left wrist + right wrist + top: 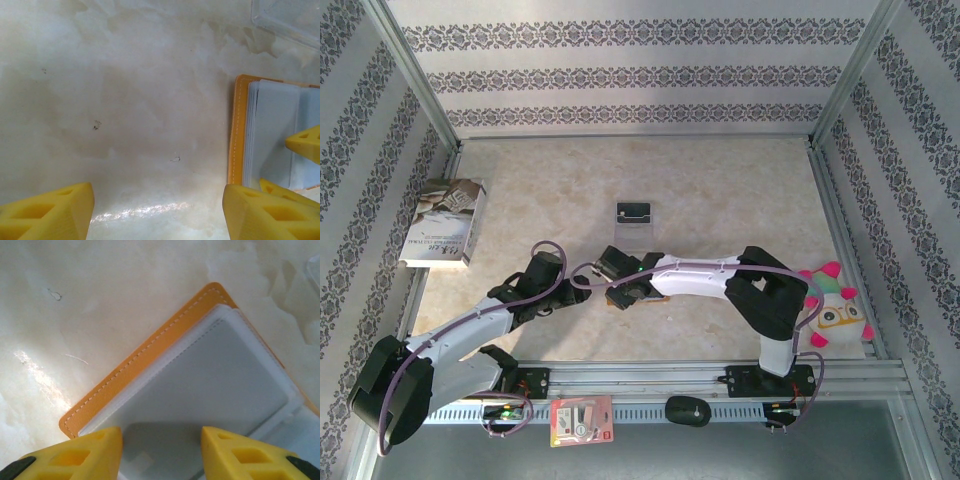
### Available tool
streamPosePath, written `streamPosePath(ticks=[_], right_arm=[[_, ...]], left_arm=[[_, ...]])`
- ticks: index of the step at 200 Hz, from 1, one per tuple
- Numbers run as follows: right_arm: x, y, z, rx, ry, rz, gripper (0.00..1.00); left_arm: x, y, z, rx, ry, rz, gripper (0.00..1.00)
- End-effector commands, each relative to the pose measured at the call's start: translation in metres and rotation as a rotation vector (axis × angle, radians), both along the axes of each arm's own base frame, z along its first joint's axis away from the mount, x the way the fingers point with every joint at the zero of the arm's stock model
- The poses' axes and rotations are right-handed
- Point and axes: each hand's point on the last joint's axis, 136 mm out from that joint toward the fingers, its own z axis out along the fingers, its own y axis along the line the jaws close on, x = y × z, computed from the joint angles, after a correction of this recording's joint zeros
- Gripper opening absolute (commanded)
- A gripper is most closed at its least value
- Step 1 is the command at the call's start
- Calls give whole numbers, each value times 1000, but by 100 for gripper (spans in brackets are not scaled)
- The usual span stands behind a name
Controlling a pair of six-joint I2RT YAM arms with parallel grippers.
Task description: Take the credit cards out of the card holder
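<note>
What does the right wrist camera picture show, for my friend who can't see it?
An orange-tan leather folding card holder lies open on a pale marbled table, grey-blue pockets facing up. At the bottom, the right pincer's two yellow fingertips stand apart over the pockets.

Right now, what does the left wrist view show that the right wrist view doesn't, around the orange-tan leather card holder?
Left wrist: the open left gripper over bare pale table beside the orange-tan leather card holder, plus other yellow fingertips over its grey-blue pockets. Right wrist: the open right gripper poised over those pockets, close up. Shared: that holder, lying open, pockets up.
</note>
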Motion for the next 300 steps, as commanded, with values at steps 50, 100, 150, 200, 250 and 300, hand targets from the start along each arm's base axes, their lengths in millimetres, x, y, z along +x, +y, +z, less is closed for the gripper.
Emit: streamPosePath(ticks=[50, 100, 150, 200, 250, 300], right_arm=[[-3, -6, -16, -66, -8, 15, 20], [2, 2, -3, 52, 6, -12, 0], [14, -4, 13, 179, 49, -104, 0], [20, -18, 30, 304, 81, -223, 0], [26, -39, 33, 296, 55, -314, 11], [6, -9, 25, 228, 93, -116, 51]], left_arm=[[-4, 6, -6, 11, 29, 14, 69], [2, -6, -2, -38, 12, -18, 67], [14, -27, -1, -55, -2, -62, 66], [28, -41, 1, -60, -31, -77, 66], [34, -50, -4, -25, -21, -99, 67], [31, -36, 1, 13, -36, -60, 67]])
